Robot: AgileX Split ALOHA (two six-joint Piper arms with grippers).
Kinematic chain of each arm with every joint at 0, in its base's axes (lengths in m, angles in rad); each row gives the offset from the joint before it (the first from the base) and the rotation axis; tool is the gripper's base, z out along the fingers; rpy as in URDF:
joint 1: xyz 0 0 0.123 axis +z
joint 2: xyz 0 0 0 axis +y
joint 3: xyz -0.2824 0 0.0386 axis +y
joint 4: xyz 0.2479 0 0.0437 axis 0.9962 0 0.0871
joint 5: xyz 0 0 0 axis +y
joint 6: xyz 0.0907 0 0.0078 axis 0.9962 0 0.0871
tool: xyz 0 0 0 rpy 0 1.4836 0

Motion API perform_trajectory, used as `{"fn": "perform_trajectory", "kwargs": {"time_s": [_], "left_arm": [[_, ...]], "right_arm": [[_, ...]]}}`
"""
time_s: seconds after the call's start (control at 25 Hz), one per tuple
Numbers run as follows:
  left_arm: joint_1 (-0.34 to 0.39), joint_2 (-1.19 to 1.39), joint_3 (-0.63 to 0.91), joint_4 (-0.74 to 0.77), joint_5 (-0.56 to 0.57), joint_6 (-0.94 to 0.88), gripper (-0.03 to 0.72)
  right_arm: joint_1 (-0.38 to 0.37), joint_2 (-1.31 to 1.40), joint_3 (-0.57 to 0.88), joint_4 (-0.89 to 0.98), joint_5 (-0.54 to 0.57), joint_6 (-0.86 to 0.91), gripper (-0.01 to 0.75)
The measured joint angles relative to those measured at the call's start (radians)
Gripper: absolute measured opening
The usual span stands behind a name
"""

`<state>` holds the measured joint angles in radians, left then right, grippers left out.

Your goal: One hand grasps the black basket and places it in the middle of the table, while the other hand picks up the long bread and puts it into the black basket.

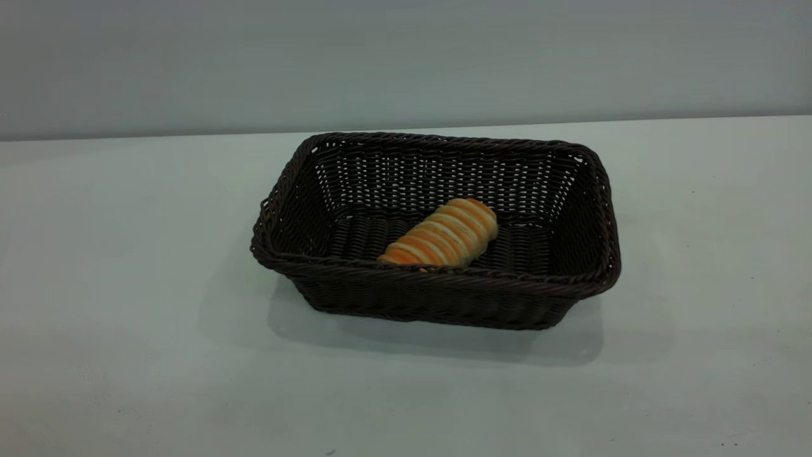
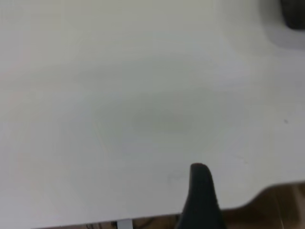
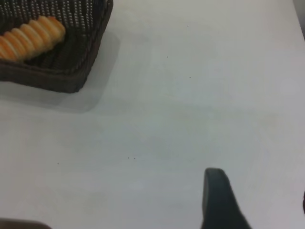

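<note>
The black basket [image 1: 438, 298] stands in the middle of the table [image 1: 127, 285], long side toward the exterior camera. The long bread [image 1: 444, 238] lies slantwise on the basket floor, near its front wall. The right wrist view also shows a corner of the basket [image 3: 71, 76] with the bread [image 3: 31, 36] inside. My right gripper [image 3: 259, 188] is open and empty over bare table, well away from the basket. My left gripper [image 2: 252, 191] is open and empty above the table near its edge; only one finger [image 2: 201, 191] shows. Neither arm shows in the exterior view.
A grey wall [image 1: 406, 57] rises behind the table. The left wrist view shows the table's edge [image 2: 267, 195] with brown floor beyond, and a blurred dark shape [image 2: 294, 14] far from the gripper. Bare tabletop lies on both sides of the basket.
</note>
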<state>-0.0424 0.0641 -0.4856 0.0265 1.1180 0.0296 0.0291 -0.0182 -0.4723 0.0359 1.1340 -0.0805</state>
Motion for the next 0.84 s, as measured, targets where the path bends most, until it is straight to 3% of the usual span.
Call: {"fn": "perform_trajectory", "kwargs": {"time_s": [0.24, 0.84], "left_arm": [[0.048, -0.084, 0.000, 0.000, 0.009, 0.000, 0.593], [0.049, -0.086, 0.000, 0.000, 0.011, 0.000, 0.593]], "right_arm": [[0.000, 0.000, 0.000, 0.000, 0.000, 0.000, 0.428], [0.000, -0.001, 0.000, 0.000, 0.000, 0.000, 0.428]]}}
